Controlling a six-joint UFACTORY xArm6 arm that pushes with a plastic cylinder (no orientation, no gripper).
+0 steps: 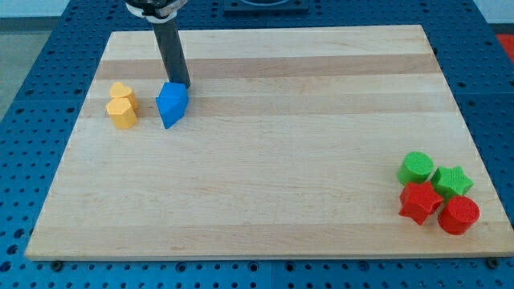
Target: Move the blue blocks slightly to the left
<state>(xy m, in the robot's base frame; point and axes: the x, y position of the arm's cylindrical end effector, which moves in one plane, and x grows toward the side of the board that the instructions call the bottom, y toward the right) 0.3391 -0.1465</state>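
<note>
A blue block (172, 104), which looks like two blue pieces pressed together in a pointed shape, lies on the wooden board (265, 144) at the view's upper left. My tip (183, 83) is at the blue block's upper right edge, touching or nearly touching it. The dark rod rises from there toward the view's top. Two yellow blocks (122, 106) sit close together just left of the blue block, with a small gap between them and it.
At the view's lower right stands a cluster: a green cylinder (417, 168), a green star (452, 181), a red star (419, 201) and a red cylinder (458, 215). The board's edges border a blue perforated table.
</note>
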